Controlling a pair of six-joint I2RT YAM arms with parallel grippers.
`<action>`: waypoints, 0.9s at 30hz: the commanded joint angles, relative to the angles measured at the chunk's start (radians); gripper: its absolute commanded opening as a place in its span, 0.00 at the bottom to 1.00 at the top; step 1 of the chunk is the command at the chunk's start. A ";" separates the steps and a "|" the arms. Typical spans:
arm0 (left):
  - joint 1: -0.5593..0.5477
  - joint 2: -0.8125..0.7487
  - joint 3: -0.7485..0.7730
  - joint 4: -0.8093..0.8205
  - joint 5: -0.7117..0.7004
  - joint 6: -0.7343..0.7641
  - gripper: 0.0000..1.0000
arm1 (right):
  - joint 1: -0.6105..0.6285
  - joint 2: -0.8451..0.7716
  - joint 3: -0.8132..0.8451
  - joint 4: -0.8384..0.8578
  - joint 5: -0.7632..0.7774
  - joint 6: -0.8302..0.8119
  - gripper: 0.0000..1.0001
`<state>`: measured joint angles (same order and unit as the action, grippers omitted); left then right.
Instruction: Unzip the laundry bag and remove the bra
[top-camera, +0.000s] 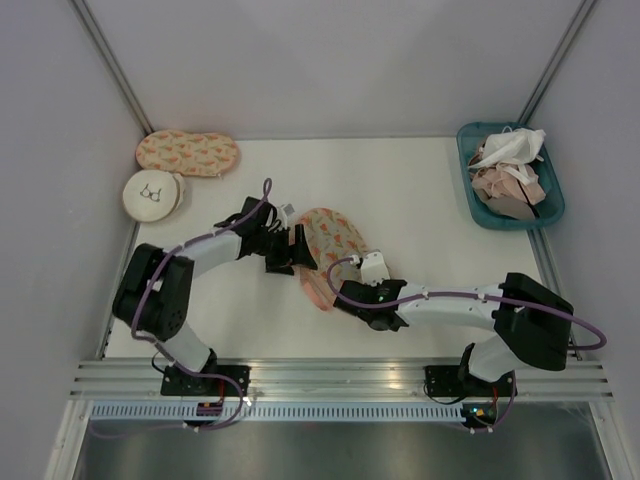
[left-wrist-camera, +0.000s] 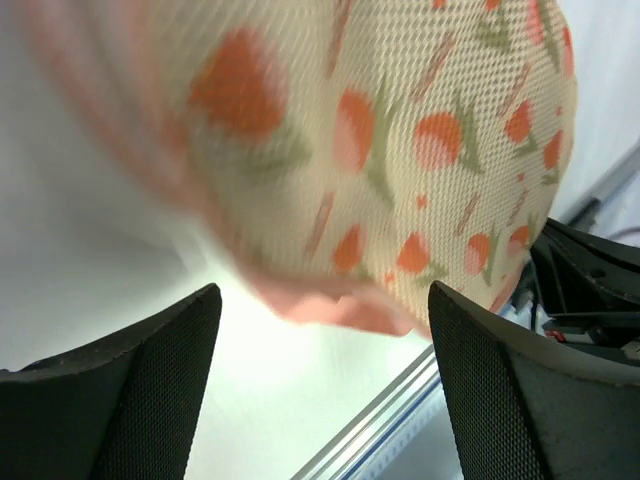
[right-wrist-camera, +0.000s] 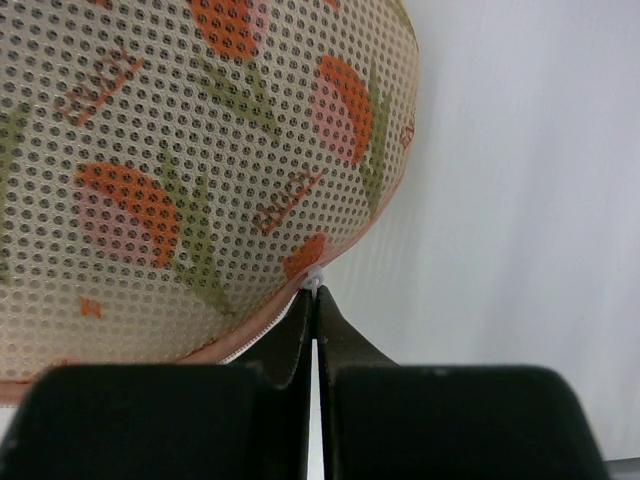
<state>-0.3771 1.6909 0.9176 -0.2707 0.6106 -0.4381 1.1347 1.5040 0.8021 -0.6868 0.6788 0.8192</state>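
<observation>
The laundry bag (top-camera: 333, 243), cream mesh with orange-red and green print and pink edging, lies in the middle of the table. My left gripper (top-camera: 290, 250) is open at its left end. In the left wrist view the bag (left-wrist-camera: 400, 130) fills the top, with its pink edge just beyond the open left gripper (left-wrist-camera: 322, 297). My right gripper (top-camera: 342, 291) is at the bag's near end. In the right wrist view the right gripper (right-wrist-camera: 315, 297) is shut on the small white zipper pull (right-wrist-camera: 314, 279) at the bag's (right-wrist-camera: 180, 170) edge. The bra is hidden.
A like-printed case (top-camera: 187, 153) and a round white pouch with a bra drawing (top-camera: 153, 194) lie at the back left. A teal basket (top-camera: 469, 172) of pale garments stands at the back right. A metal rail (top-camera: 340, 375) runs along the near edge.
</observation>
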 joint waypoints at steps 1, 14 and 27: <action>0.004 -0.244 -0.095 -0.033 -0.297 -0.115 0.88 | -0.003 -0.036 0.011 0.044 -0.011 -0.012 0.00; -0.029 -0.815 -0.443 -0.088 -0.197 -0.389 0.89 | 0.033 -0.120 -0.084 0.665 -0.716 -0.192 0.01; -0.146 -0.974 -0.645 0.050 -0.250 -0.734 0.89 | 0.048 0.059 0.008 0.874 -0.799 -0.180 0.00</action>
<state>-0.5125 0.7311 0.2905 -0.2977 0.3935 -1.0260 1.1786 1.5471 0.7868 0.0753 -0.0868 0.6319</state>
